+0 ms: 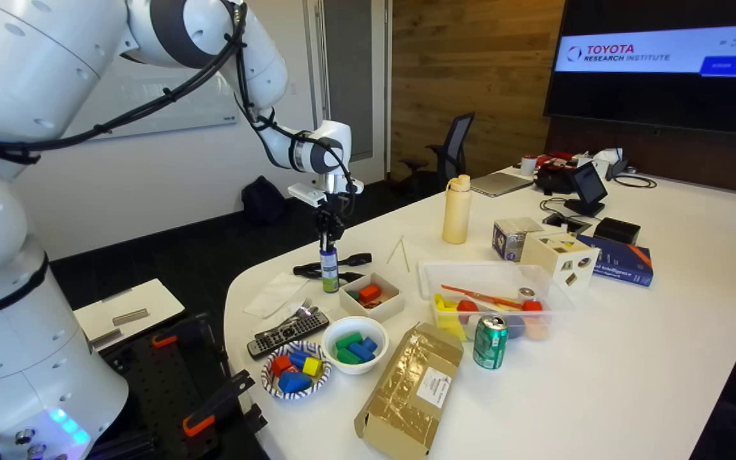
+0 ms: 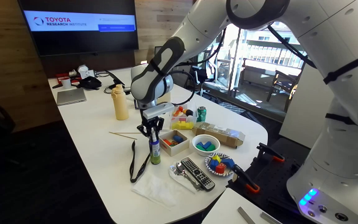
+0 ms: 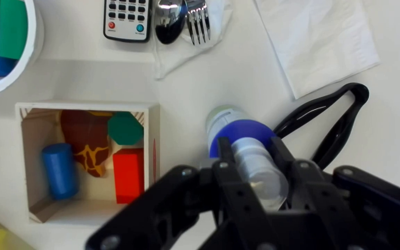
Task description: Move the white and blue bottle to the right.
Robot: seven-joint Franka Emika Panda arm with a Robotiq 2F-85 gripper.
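The white and blue bottle is small and slim, with a clear cap, a blue shoulder, a white label and a green lower part. It is upright with its base at the table top, and it also shows in an exterior view and the wrist view. My gripper points down over it, with one finger on each side of the clear cap, closed in on it. The gripper also shows in both exterior views. The fingers hide part of the cap.
Black tongs lie close beside the bottle. A wooden box with blocks stands on its other side. A napkin, remote, white bowl, clear bin, cream bottle and green can are around.
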